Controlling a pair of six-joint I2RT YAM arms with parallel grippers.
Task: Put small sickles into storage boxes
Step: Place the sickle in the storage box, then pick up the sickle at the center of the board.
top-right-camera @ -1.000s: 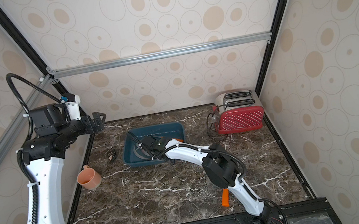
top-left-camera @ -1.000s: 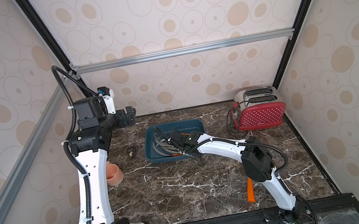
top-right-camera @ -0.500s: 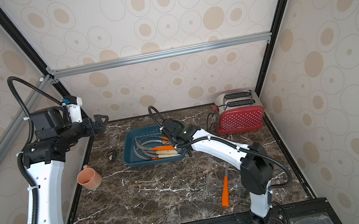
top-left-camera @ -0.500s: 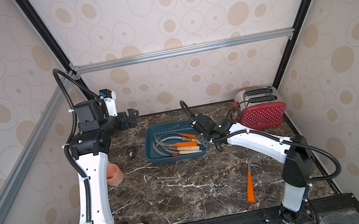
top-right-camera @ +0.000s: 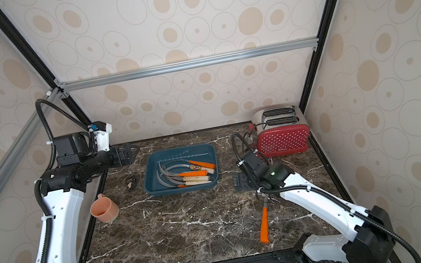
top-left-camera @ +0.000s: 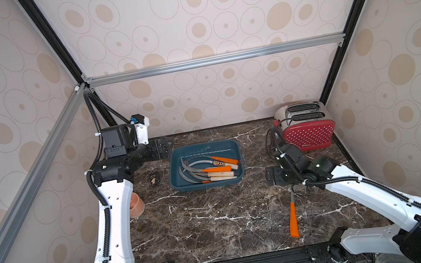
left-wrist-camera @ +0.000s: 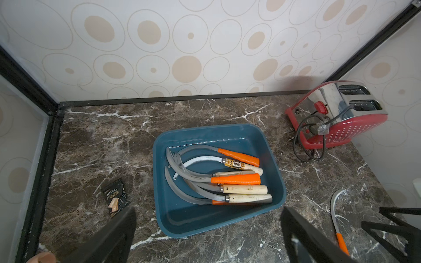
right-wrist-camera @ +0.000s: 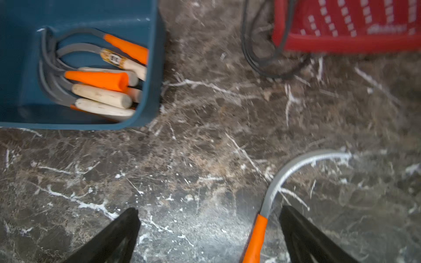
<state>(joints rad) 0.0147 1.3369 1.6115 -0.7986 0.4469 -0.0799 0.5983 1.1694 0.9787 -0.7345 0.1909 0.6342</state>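
After it left the tray [top-left-camera: 207, 185], right end effector [right-wrist-camera: 209, 210] swung out and spread its jaws, empty, over the last sickle [right-wrist-camera: 257, 236] on the table [top-left-camera: 205, 226]. Left end effector [left-wrist-camera: 208, 213] hung open by the tray. Probably one pickup left to finish.

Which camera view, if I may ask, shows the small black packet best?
The left wrist view: the packet is near, its print legible. In both top views it is a tiny dark speck; the right wrist view misses it.
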